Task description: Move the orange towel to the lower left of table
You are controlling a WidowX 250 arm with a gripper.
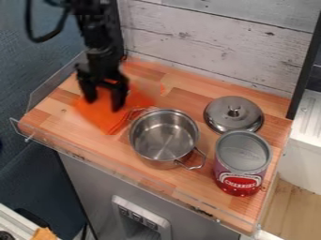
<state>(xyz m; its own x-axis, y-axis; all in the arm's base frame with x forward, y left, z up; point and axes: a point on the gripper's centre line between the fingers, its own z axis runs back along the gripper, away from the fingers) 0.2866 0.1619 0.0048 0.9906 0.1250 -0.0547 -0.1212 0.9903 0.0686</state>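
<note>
Wooden tabletop (69,125): pincer (104,105) partly hides orange towel (110,123); arm (95,28) cut off above.

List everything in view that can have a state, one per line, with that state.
Pot: upright, uncovered, empty
Pot lid: off the pot, knob up
Can: standing upright
Orange towel: lying loosely spread, partly beneath the gripper
Gripper: jaws apart, pointing down
</note>
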